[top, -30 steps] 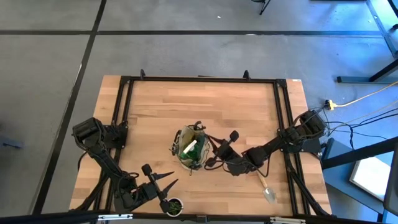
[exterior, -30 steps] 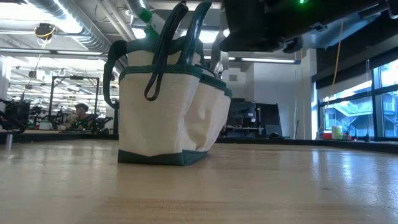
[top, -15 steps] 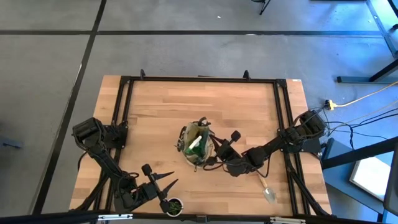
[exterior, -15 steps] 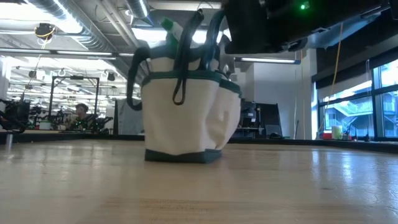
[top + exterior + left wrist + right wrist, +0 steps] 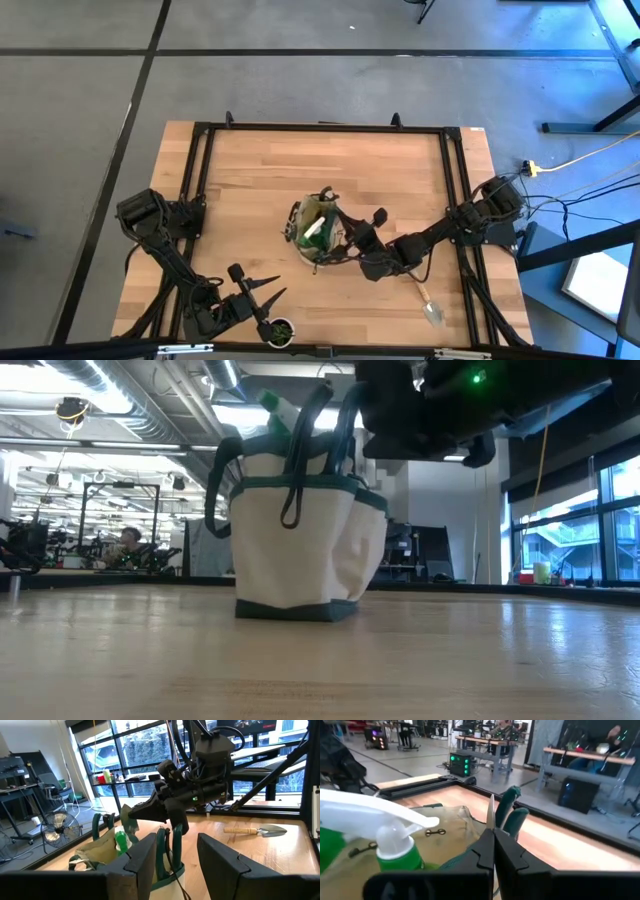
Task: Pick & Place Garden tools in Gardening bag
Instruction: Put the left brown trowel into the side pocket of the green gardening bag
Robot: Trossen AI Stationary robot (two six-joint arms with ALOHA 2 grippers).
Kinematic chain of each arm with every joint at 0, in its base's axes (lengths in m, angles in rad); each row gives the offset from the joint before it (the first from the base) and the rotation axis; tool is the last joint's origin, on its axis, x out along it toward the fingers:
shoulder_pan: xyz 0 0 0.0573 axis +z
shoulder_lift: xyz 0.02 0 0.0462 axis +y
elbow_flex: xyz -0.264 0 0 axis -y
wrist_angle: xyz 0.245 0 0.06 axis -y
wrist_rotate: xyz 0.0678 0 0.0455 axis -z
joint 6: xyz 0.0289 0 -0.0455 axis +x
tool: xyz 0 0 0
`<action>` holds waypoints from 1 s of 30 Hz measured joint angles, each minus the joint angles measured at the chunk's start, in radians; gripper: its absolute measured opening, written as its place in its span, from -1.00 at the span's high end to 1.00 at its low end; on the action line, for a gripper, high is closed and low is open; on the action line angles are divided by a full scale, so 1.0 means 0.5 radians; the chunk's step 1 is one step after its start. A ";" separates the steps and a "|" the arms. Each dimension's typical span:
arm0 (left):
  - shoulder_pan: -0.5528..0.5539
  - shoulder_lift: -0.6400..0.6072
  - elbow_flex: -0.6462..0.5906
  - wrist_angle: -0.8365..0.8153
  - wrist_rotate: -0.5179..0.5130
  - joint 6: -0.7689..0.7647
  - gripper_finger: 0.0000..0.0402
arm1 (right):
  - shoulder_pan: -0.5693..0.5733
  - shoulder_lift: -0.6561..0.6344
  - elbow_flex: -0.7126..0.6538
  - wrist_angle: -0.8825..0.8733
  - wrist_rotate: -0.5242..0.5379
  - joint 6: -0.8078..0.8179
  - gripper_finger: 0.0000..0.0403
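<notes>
- Two arms show from above: your right gripper sits at the gardening bag mid-table, fingers closed. A trowel lies near the table's front right, blade toward the front edge. Your left gripper waits front-left beside a potted plant.
- Low view: the bag stands upright, handles up.
- Left wrist: your fingers stand apart, holding nothing.
- Right wrist: the spray bottle stands nozzle-up inside the bag; closed fingers are at a thin grey metal blade.
</notes>
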 joint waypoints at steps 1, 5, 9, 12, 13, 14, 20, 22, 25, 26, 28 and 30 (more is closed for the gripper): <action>0.000 0.000 0.000 0.000 0.000 0.000 0.31 | 0.000 0.000 0.000 0.007 -0.012 0.026 0.99; 0.000 0.000 0.000 0.001 0.000 0.000 0.31 | 0.000 0.001 0.023 -0.013 -0.051 0.123 0.99; 0.000 0.000 0.000 0.001 0.000 -0.001 0.31 | 0.003 0.001 0.059 -0.062 -0.025 0.117 0.99; 0.000 0.000 0.000 0.001 0.000 0.000 0.31 | 0.003 0.001 0.084 -0.177 -0.030 0.110 0.99; 0.000 0.000 0.000 0.001 0.000 0.000 0.31 | -0.004 0.001 0.085 -0.208 -0.060 0.111 0.99; 0.000 0.000 0.000 0.001 0.000 0.000 0.31 | -0.015 0.001 0.085 -0.238 -0.103 0.119 0.99; 0.000 0.000 0.000 0.001 0.000 -0.006 0.31 | -0.069 0.001 0.088 -0.325 -0.254 0.172 0.99; 0.000 0.000 0.000 0.001 0.000 -0.013 0.31 | -0.067 0.001 0.089 -0.362 -0.228 0.176 0.99; 0.000 0.000 0.000 0.001 0.000 -0.014 0.31 | -0.067 0.001 0.089 -0.402 -0.206 0.245 0.99; 0.000 0.000 0.000 0.001 0.000 -0.014 0.31 | -0.072 0.001 0.089 -0.409 -0.205 0.283 0.99; 0.000 0.000 0.000 0.001 0.000 -0.014 0.31 | -0.076 0.001 0.089 -0.427 -0.201 0.353 0.99; 0.000 0.000 0.000 0.000 0.000 -0.014 0.31 | -0.076 0.001 0.089 -0.461 -0.195 0.430 0.99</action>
